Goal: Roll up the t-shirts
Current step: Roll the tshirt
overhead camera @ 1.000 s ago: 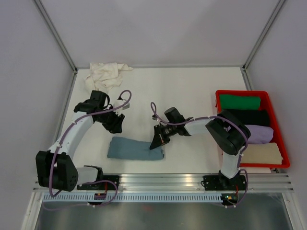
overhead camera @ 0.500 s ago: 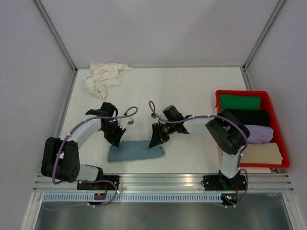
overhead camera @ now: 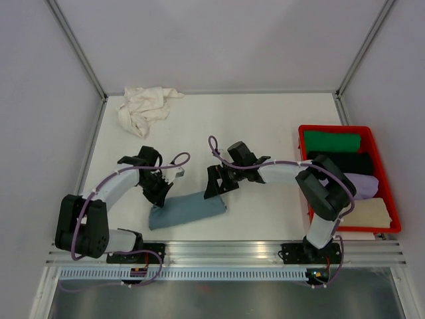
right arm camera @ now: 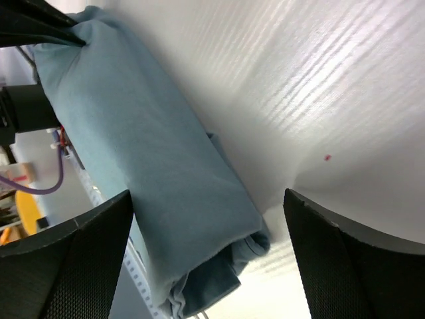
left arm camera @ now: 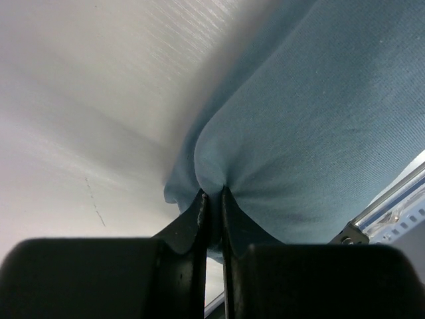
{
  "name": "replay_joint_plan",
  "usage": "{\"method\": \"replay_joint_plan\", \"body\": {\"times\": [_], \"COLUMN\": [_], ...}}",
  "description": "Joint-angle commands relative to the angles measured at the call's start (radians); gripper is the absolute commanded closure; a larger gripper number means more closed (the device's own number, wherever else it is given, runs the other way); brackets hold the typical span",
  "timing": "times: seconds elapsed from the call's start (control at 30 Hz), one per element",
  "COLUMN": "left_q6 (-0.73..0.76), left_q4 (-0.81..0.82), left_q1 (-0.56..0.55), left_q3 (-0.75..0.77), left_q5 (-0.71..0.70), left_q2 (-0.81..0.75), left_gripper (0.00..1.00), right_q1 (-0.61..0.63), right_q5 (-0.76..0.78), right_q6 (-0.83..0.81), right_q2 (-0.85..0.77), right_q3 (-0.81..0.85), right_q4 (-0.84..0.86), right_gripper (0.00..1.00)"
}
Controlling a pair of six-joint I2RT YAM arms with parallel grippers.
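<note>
Left of the crate [overhead camera: 335, 127], the left gripper [overhead camera: 157, 199] now pinches the blue shirt [overhead camera: 189, 210] at its left end. The right gripper [overhead camera: 212, 189], clamped a second ago, has sprung wide over the skewed right end.

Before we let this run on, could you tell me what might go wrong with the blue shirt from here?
1. Only the left gripper holds the blue shirt, by a small pinch at one end; a pull may slip it or drag the roll open.
2. The right gripper stands open by the other end, where loose layers stick out; they may unravel.
3. The shirt lies near the front rail; it could slide over.
</note>
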Motion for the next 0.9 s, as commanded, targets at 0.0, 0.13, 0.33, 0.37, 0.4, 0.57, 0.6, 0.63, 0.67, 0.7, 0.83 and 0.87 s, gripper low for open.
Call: {"method": "replay_joint_plan", "body": {"times": [0.0, 0.13, 0.33, 0.37, 0.4, 0.57, 0.6, 0.63, 0.67, 0.7, 0.83, 0.87], "left_q6": [0.032, 0.032, 0.034, 0.032, 0.029, 0.017, 0.016, 0.014, 0.013, 0.013, 0.011, 0.008], "left_q4": [-0.013, -0.013, -0.011, -0.011, -0.01, -0.007, -0.004, -0.004, -0.004, -0.002, 0.001, 0.001], "left_q1": [0.002, 0.002, 0.002, 0.002, 0.002, 0.002, 0.002, 0.002, 0.002, 0.002, 0.002, 0.002], "left_q3": [-0.019, -0.019, -0.021, -0.018, -0.019, -0.019, -0.021, -0.019, -0.019, -0.021, -0.022, -0.022], "left_q5": [-0.018, -0.012, -0.012, -0.008, -0.005, 0.007, 0.007, 0.011, 0.015, 0.016, 0.019, 0.022], "left_q2": [-0.03, -0.039, -0.038, -0.038, -0.038, -0.033, -0.033, -0.029, -0.029, -0.027, -0.026, -0.024], "left_gripper": [0.92, 0.92, 0.92, 0.92, 0.92, 0.92, 0.92, 0.92, 0.92, 0.92, 0.92, 0.92], "right_q1": [-0.006, -0.015, -0.017, -0.017, -0.017, -0.018, -0.018, -0.017, 0.006, 0.044, 0.38, 0.475], "right_q5": [0.122, 0.229, 0.367, 0.378, 0.398, 0.372, 0.332, 0.273, 0.293, 0.371, 0.798, 0.873], "right_q6": [-0.066, -0.128, -0.28, -0.293, -0.267, -0.132, -0.136, -0.167, -0.228, -0.417, -0.726, -0.753], "right_q2": [-0.092, -0.198, -0.502, -0.578, -0.614, -0.767, -0.762, -0.751, -0.729, -0.723, -0.696, -0.679], "right_q3": [0.038, 0.038, -0.032, -0.054, -0.077, -0.261, -0.258, -0.214, -0.191, -0.171, -0.236, -0.25], "right_q4": [-0.055, -0.054, 0.09, 0.13, 0.228, 0.521, 0.535, 0.5, 0.441, 0.273, 0.13, 0.117], "right_gripper": [0.02, 0.02, 0.02, 0.02, 0.02, 0.02, 0.03, 0.07, 0.08, 0.07, 0.02, 0.02]}}
